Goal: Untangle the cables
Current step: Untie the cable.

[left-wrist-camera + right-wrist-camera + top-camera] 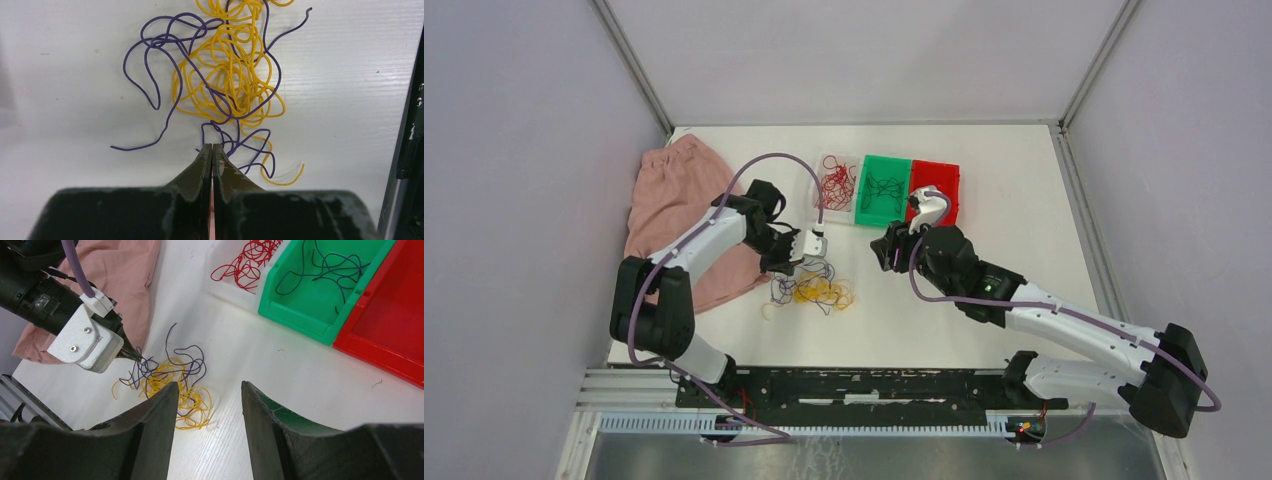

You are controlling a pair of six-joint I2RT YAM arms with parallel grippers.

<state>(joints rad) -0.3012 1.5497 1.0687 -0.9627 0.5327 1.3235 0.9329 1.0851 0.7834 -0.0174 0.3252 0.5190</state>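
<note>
Inspecting the bench (1024, 180): the loose cables (816, 290) lie flat in one tangle of yellow and purple strands. It sits in front of the green bin (862, 195) and a little to its left, toward the arm bases, and is well apart from the bin.

The left gripper (805, 262) is down at the edge of that tangle facing the pink cloth. Its jaws are pressed together with no gap. In the left wrist view the tips meet just beside a purple strand; whether a strand is nipped between them cannot be told.

The right gripper (209, 386) hangs above the bench in front of the green bin, to the right of the tangle. Its jaws stand moderately apart with nothing between them.

Inside the green bin lie purple cables (884, 187), loosely curled. A clear tray (245, 296) touches the green bin's left side and holds red cables (836, 183). A red bin (948, 175) touches the green bin's right side; no contents can be made out on the floor that shows. A pink cloth (674, 200) lies crumpled well to the left of the green bin, beyond the clear tray.
</note>
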